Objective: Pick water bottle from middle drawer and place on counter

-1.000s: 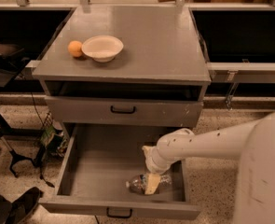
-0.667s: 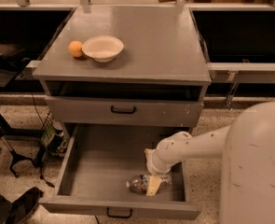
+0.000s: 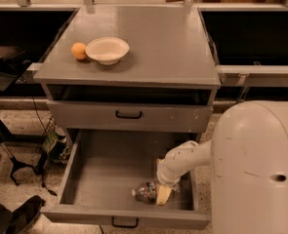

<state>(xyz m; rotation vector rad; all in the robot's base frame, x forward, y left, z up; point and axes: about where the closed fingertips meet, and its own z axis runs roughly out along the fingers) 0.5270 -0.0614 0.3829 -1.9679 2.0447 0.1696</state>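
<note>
Bulkier now at lower right, the robot's body has swung in, while the gripper (image 3: 163, 194) stays low over the water bottle (image 3: 144, 192), lying sideways at the front of the middle drawer (image 3: 104, 172), presumably positioned to grasp it. It has not clamped yet.
</note>
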